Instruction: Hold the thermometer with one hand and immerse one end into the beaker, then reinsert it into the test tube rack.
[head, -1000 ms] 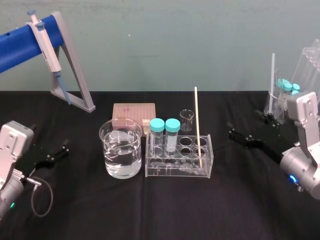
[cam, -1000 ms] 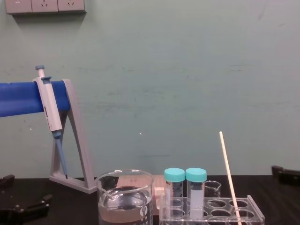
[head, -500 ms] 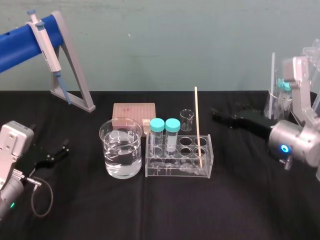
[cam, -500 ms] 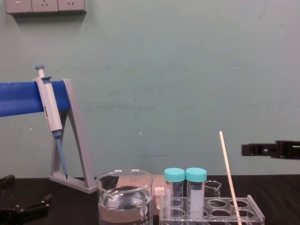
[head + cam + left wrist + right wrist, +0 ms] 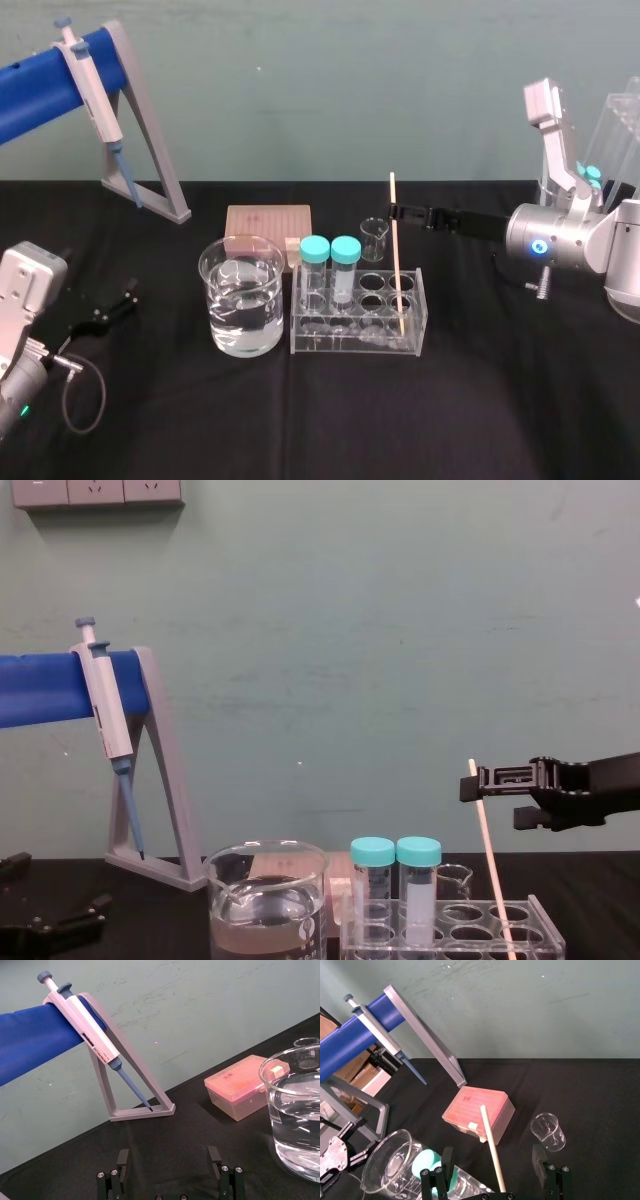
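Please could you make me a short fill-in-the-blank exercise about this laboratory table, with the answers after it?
The thermometer stands in the clear ____. The right gripper has its fingers ____ on either side of the thermometer's top, while the left gripper lies parked far to the left. ____ capped tubes stand between the beaker and the thermometer.
Missing words: rack, open, two.

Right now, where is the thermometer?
Head view: the thermometer stands tilted in the test tube rack's right end, right of the capped tubes, the right claw open around its top.
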Motion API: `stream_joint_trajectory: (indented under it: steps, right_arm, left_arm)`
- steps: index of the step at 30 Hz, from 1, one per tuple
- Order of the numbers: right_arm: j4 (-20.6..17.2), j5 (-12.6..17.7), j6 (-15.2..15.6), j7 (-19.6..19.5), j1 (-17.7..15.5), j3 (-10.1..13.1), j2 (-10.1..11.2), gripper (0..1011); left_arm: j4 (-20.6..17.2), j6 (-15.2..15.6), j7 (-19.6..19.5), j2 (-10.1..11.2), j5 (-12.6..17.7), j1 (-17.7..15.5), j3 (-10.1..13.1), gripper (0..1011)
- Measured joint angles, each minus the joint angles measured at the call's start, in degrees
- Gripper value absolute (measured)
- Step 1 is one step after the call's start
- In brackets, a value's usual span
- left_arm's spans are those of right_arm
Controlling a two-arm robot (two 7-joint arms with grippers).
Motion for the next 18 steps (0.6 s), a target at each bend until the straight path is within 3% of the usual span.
stream_joint_trajectory:
  steps: [8,10,18]
  right_arm:
    - [5.5,-0.9,-1.6,1.9,3.9,-3.4,-0.2,1003]
    - [7.3,-2.0,-2.6,3.4,5.4,-5.5,0.1,1003]
    - [9.5,-2.9,-4.5,4.7,7.2,-8.2,0.8,1003]
  left_arm:
    - [0.0,0.0,0.0,0.0,0.0,0.0,0.0,1004]
    - [0.0,0.0,0.0,0.0,0.0,0.0,0.0,1004]
    - [0.0,0.0,0.0,0.0,0.0,0.0,0.0,1004]
